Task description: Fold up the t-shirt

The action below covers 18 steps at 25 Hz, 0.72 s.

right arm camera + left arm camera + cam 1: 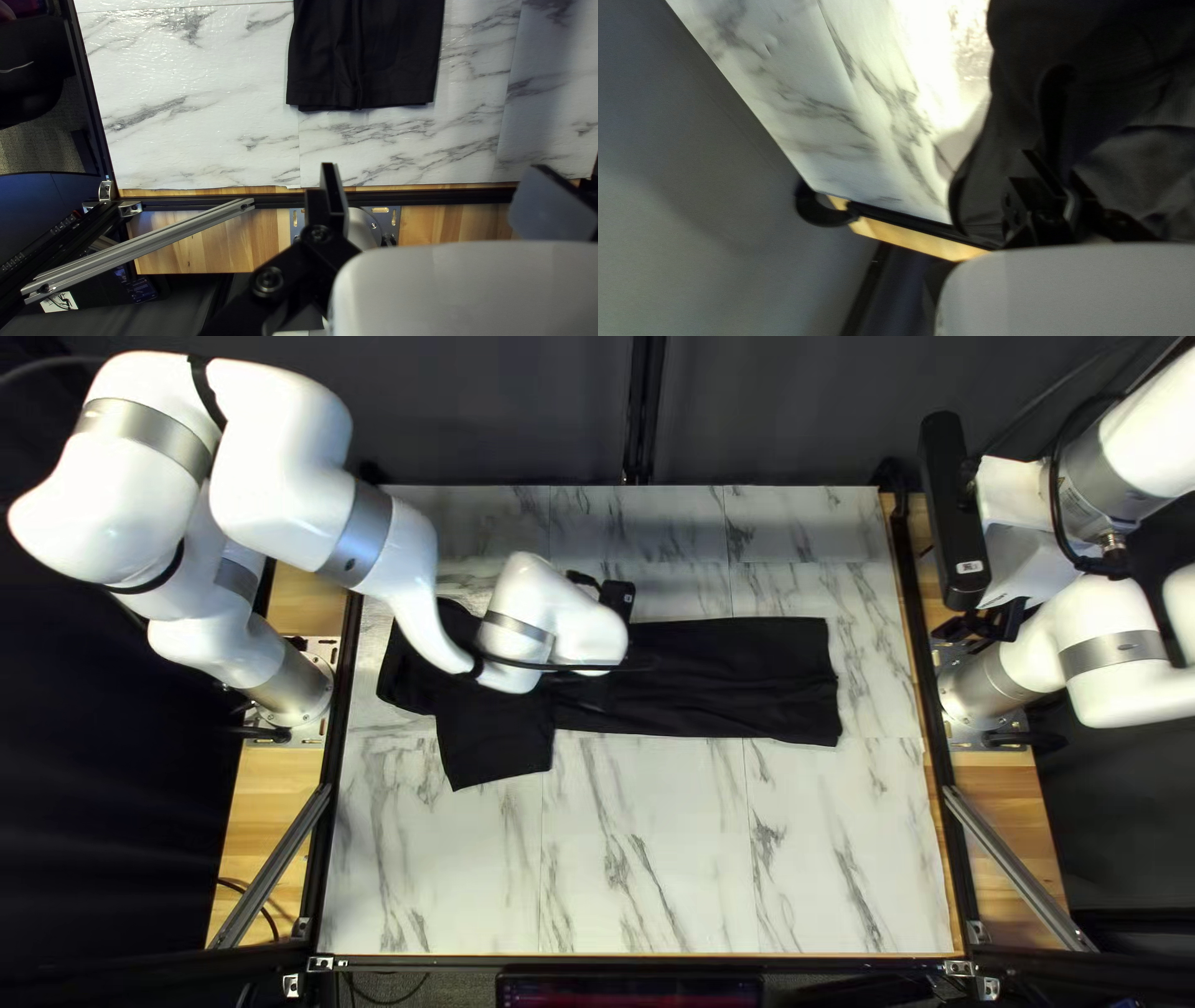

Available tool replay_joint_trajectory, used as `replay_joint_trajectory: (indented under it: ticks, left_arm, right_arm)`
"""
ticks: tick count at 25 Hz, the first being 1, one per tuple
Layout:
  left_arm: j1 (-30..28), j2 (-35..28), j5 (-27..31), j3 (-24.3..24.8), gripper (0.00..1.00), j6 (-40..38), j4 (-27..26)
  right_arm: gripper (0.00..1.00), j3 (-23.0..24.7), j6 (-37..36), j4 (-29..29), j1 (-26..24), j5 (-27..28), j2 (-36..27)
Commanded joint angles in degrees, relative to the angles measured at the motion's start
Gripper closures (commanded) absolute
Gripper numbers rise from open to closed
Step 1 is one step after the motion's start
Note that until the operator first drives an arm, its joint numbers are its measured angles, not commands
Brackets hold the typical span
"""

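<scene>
In the top left view the black t-shirt (722, 685) runs from sleeve end to hem, partly under my left arm (411, 573); the left gripper (1061, 180) is at the cloth, apart or together I can't tell. The right wrist view shows only the hem; right gripper (986, 625) wide apart. One shirt, two grippers

No readable text, numbers, labels or signs

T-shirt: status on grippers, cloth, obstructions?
Right gripper: jaws wide apart, off the t-shirt. Left arm over it, grip unclear. T-shirt in a long strip, one flap jutting nearward. Left arm hides part from above.
</scene>
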Motion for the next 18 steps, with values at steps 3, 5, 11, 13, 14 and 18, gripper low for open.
replay_joint_trajectory:
  ticks: [3, 5, 11, 13, 14, 18]
  left_arm:
    - [1.75, 4.84, -0.06, -3.88, 1.00, 3.77, 2.45]
    - [2.06, 6.70, 0.07, -5.36, 1.00, 3.97, 3.03]
    - [2.00, 8.99, -0.95, -5.22, 0.95, 3.26, 2.94]
    - [1.52, 8.00, -1.22, -3.79, 0.90, 2.49, 2.22]
    - [1.32, 7.61, -1.20, -3.33, 0.85, 2.10, 1.86]
    - [0.45, 6.77, -0.99, -2.47, 0.24, 0.60, 0.53]
  right_arm:
    - [0.00, 0.00, 0.00, 0.00, 0.00, 0.00, 0.00]
    - [0.00, 0.00, 0.00, 0.00, 0.00, 0.00, 0.00]
    - [0.00, 0.00, 0.00, 0.00, 0.00, 0.00, 0.00]
    - [0.00, 0.00, 0.00, 0.00, 0.00, 0.00, 0.00]
    - [0.00, 0.00, 0.00, 0.00, 0.00, 0.00, 0.00]
    - [0.00, 0.00, 0.00, 0.00, 0.00, 0.00, 0.00]
